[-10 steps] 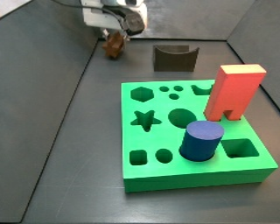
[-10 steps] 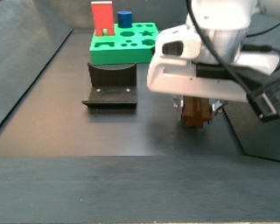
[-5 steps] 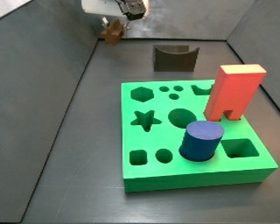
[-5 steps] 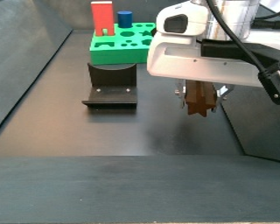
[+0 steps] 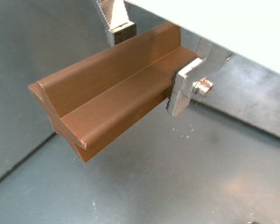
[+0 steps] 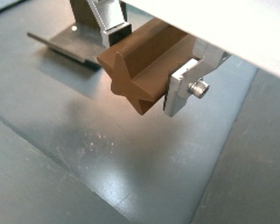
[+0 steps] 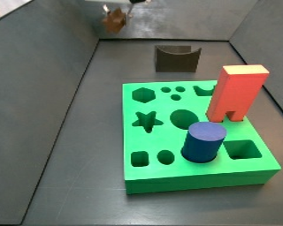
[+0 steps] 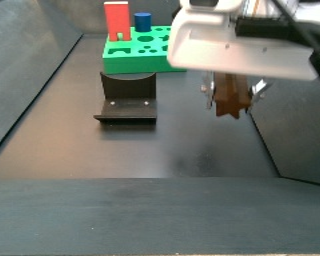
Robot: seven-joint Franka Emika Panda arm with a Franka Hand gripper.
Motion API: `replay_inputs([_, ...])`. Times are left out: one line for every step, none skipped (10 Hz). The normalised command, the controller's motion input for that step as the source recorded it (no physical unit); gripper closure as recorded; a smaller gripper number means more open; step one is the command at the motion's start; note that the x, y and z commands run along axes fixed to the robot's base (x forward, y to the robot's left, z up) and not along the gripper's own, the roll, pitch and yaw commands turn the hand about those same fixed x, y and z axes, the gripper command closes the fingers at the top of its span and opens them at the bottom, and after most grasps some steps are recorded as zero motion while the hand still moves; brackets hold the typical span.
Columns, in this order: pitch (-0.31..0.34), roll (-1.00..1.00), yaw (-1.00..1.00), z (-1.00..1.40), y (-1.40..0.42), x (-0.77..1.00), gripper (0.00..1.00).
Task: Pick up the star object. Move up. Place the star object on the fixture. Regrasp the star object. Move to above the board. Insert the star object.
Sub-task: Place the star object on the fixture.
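The brown star object (image 5: 113,92) (image 6: 140,70) hangs clear of the dark floor, and my gripper (image 5: 154,54) (image 6: 152,54) is shut on its ridged sides. Both side views show the star object (image 8: 230,97) (image 7: 113,18) held high under the gripper (image 8: 231,88). The dark fixture (image 8: 127,101) (image 7: 177,58) (image 6: 73,42) with its U-shaped notch stands on the floor between the star object and the green board (image 7: 191,132) (image 8: 140,50). The board's star-shaped hole (image 7: 145,120) is open.
A red arch block (image 7: 236,91) (image 8: 117,19) and a blue cylinder (image 7: 204,141) (image 8: 143,20) stand upright in the board. Grey walls enclose the dark floor on the sides.
The gripper has risen with the star object, lifting it off the floor; it now sits at the upper edge of a side view.
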Motion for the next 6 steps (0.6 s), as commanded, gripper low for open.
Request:
replay_inputs([0.056, 0.07, -0.03, 1.00, 0.01, -0.03, 1.00])
replay_inputs([0.060, 0.08, -0.02, 1.00, 0.00, -0.03, 1.00])
replay_inputs([0.064, 0.08, 0.00, 1.00, 0.00, -0.04, 1.00])
replay_inputs([0.069, 0.09, 0.01, 0.88, 0.00, -0.03, 1.00])
replay_inputs([0.075, 0.10, 0.01, 0.78, 0.00, -0.03, 1.00])
replay_inputs([0.083, 0.10, 0.02, 0.60, 0.00, -0.01, 1.00])
